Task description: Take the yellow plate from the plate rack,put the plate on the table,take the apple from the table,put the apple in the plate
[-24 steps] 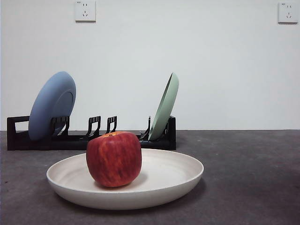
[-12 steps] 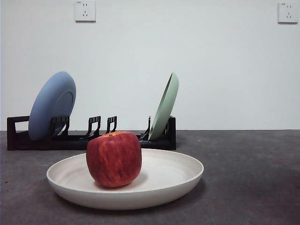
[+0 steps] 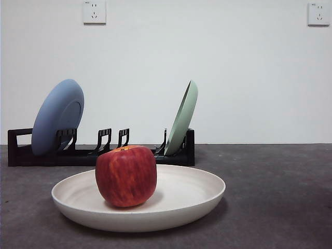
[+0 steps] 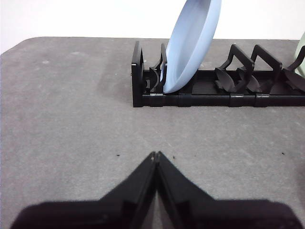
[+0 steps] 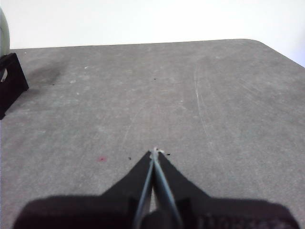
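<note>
Evidently the final placement is made: the apple (image 3: 126, 176) sits upright inside the yellow plate (image 3: 197, 189), a little off the plate's centre, and the plate lies flat on the surface (image 3: 280, 197) just in front of the plate rack (image 3: 21, 154). Both arms wait clear of the work. The left gripper (image 4: 156, 155) hangs over bare surface short of the rack's handle end, jaws pressed together and empty; the right gripper (image 5: 154, 152) hangs over the open side beyond the rack's other end, jaws likewise closed on nothing.

Step in hand, as judged: hold clear and leave the load undisturbed. Done well, this means no sweep low across the plate's raised rim, since a nudge there could likely set the blocky apple rocking.

Edges and room: the blue plate (image 3: 57, 116) leans in the slots at the rack's handle end, the pale green plate (image 3: 182, 116) leans at the opposite end, and the middle prongs (image 3: 104, 136) stand vacant. Open surface extends from the green-plate end toward a rounded far corner (image 5: 259, 42), seen from the right wrist; another rounded far corner (image 4: 28, 42) lies past the handle end. Two wall sockets (image 3: 94, 11) sit high behind.
</note>
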Action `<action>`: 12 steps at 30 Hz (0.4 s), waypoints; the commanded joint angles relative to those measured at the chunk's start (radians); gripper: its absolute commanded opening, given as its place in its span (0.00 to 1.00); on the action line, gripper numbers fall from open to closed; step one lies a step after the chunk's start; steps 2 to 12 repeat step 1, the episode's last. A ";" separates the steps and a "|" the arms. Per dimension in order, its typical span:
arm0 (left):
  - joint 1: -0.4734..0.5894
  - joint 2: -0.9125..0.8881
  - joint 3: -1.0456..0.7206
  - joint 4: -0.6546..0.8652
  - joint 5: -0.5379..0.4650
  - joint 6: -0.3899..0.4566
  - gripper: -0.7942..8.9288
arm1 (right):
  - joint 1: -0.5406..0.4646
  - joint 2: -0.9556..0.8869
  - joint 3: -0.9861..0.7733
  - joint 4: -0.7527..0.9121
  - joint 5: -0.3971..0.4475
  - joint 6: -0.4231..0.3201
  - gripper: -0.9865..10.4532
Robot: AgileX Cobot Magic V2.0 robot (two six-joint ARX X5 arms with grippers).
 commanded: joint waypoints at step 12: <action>0.002 0.000 -0.012 0.010 0.000 -0.006 0.08 | 0.000 -0.002 -0.010 0.006 0.004 0.011 0.09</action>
